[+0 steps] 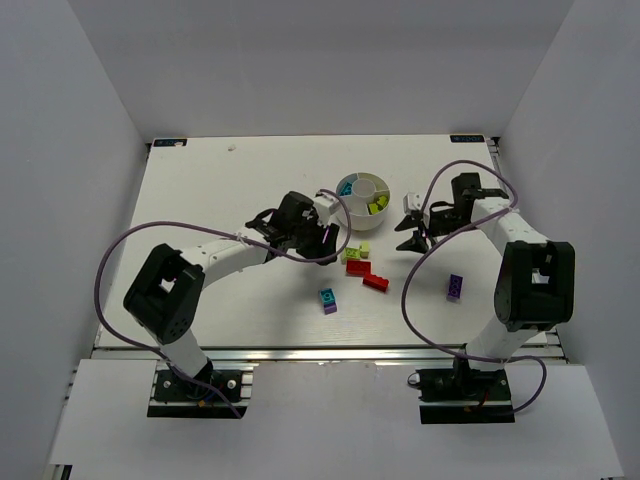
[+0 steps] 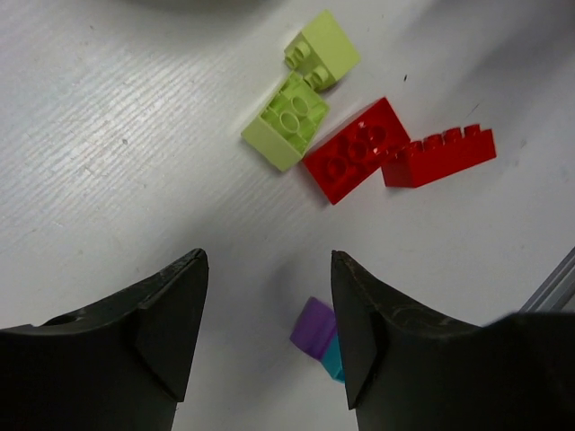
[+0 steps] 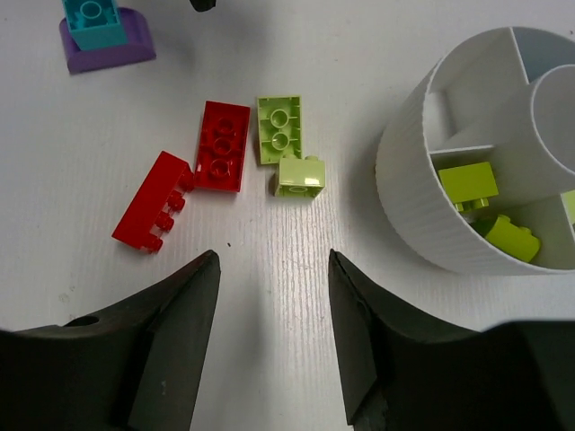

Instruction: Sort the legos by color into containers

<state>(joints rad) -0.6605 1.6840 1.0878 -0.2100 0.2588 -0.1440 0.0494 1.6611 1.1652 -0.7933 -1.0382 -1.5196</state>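
A small round white plastic dish (image 3: 409, 202), split into wedge compartments around a round central hub, stands on the far middle of the white table (image 1: 220, 190). One wedge, at about 4 o'clock from the hub in the top view, holds two lime green studded bricks (image 3: 468, 184). A wedge at about 9 o'clock holds a cyan piece (image 1: 352, 188).

At 6 o'clock from the dish lies a loose cluster. A flat lime green brick (image 3: 279, 128) lies studs down and touches a smaller lime green brick (image 3: 301, 175) tipped on its side. Just beside them is a flat red brick (image 3: 222, 145), and a long red brick (image 3: 153, 214) on its side meets that brick's corner. Between 6 and 7 o'clock, farther out, a cyan brick (image 3: 90, 18) sits stacked on a purple piece (image 3: 112, 52). A lone purple brick (image 1: 455, 288) lies well apart, between 4 and 5 o'clock.

The left gripper (image 2: 269, 301) hangs over bare table at 8 o'clock from the dish, its black fingers apart with nothing between them. The right gripper (image 3: 271, 278) is near the dish at 4 o'clock, its fingers likewise apart and holding nothing.
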